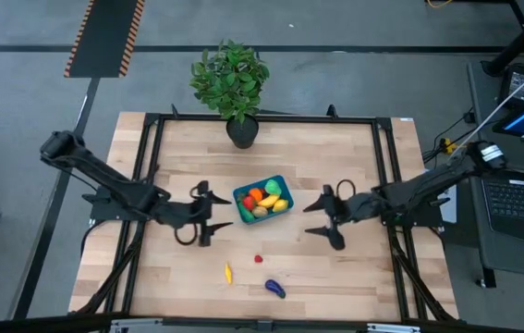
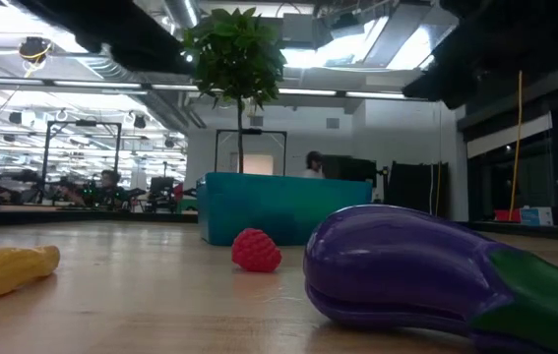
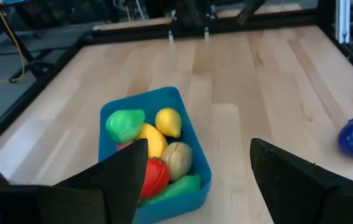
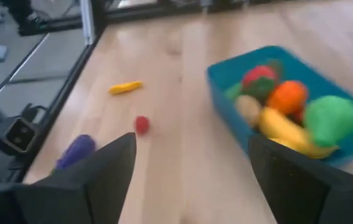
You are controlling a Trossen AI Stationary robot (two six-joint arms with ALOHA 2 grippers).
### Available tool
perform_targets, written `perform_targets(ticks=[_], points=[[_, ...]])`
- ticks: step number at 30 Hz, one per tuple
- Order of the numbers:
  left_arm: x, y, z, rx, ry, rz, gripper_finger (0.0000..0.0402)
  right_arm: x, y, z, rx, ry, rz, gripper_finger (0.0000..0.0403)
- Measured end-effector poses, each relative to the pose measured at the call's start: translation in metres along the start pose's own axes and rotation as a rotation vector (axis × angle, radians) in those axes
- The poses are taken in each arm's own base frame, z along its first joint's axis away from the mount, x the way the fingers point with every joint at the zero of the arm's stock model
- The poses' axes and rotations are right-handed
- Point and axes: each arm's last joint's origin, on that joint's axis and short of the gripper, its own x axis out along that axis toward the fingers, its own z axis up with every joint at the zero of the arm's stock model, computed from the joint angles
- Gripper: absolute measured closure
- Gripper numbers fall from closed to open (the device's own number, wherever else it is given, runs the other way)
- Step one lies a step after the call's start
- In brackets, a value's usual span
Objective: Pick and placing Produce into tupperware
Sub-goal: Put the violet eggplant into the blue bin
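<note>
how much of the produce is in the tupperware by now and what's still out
Mostly done: the tupperware already holds a pile of toy produce. Nothing is in hand; the left gripper and the right gripper are both open and empty, one on each side of it. Left out on the table: the yellow piece, the red berry and the purple eggplant.

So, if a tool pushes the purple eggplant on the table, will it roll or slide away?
The eggplant looks rounded and glossy, so it would probably roll sideways and could slip under a pinch. It seems to be hollow plastic, likely light and stiff. It lies on bare wood, so nothing nearby would stop it.
</note>
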Motion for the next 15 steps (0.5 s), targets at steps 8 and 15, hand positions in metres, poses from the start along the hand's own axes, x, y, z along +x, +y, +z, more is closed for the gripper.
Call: perform_targets(ticks=[8, 15], points=[[-0.027, -0.004, -0.02, -0.069, -0.048, -0.01, 0.013, 0.033, 0.051, 0.026, 0.031, 0.246, 0.012, 0.0101], [-0.037, -0.014, -0.029, -0.057, -0.058, -0.028, 0.013, 0.069, 0.095, 0.044, 0.041, 0.444, -0.04, 0.0102]])
